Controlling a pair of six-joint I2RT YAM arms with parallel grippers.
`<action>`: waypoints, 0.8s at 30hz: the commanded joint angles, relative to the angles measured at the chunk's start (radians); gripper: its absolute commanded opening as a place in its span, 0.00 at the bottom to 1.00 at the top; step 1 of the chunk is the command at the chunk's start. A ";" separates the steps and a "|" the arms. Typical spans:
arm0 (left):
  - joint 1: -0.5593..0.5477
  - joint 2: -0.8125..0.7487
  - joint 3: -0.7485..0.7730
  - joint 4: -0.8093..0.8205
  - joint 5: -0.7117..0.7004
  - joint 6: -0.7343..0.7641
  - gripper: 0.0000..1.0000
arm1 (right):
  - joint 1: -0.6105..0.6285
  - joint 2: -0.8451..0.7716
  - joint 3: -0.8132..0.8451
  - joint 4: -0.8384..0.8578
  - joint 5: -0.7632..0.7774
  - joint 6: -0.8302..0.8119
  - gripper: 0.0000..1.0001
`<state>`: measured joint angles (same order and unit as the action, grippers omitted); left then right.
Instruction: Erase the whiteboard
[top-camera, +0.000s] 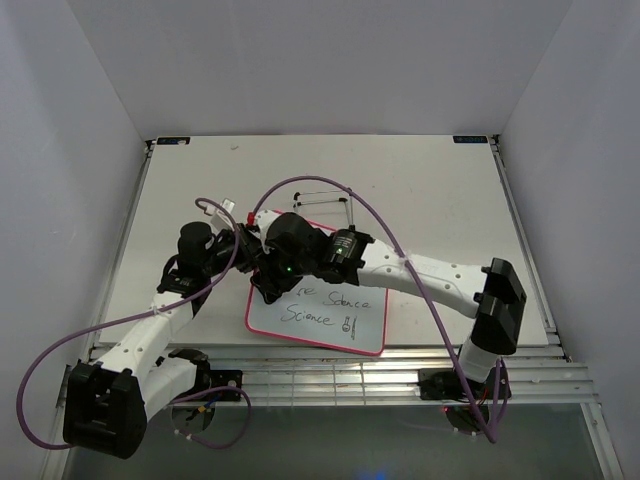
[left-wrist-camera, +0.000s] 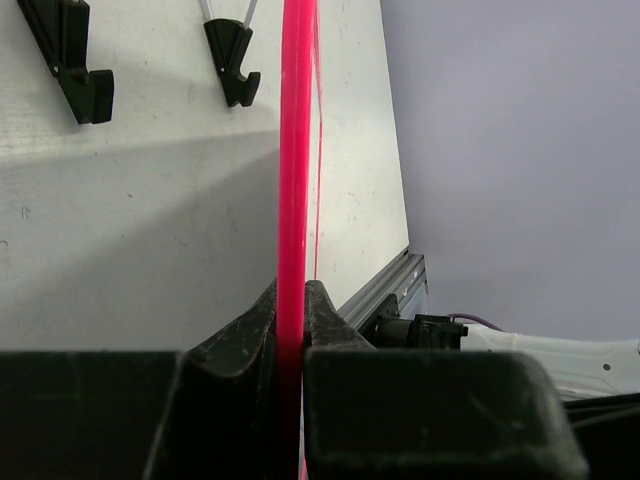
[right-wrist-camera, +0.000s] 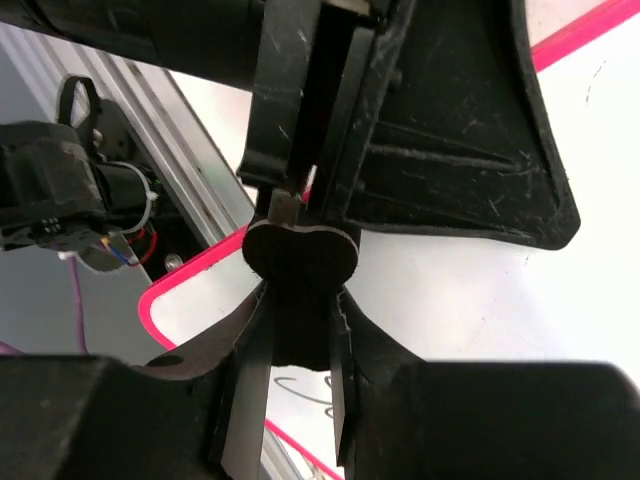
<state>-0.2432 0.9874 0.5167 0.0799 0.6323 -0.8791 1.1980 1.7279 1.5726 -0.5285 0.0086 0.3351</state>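
Note:
The whiteboard, white with a pink-red frame, is held tilted up near the table's front edge and bears black "Science" writing. My left gripper is shut on its frame at the far left corner; in the left wrist view the pink frame edge runs straight between the jaws of the left gripper. My right gripper is shut on the black bone-shaped eraser and holds it over the board's upper left part, just beside the left gripper's fingers. Writing shows just below the eraser.
The thin wire easel stand lies on the table behind the board; its black feet show in the left wrist view. An aluminium rail runs along the near edge. Purple cables arc over the arms. Walls close in three sides.

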 joint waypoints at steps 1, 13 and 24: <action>-0.022 -0.050 0.054 0.144 0.037 -0.023 0.00 | -0.058 -0.026 -0.195 0.010 0.084 0.022 0.10; -0.022 -0.098 0.034 0.051 -0.106 -0.026 0.00 | -0.429 -0.355 -0.868 0.120 0.130 0.085 0.10; -0.022 -0.107 0.005 0.050 -0.137 -0.038 0.00 | -0.157 -0.323 -0.634 0.326 -0.229 0.136 0.10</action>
<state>-0.2508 0.9161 0.5110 -0.0429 0.5167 -0.9295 0.8444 1.3510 0.8295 -0.2665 0.0128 0.4294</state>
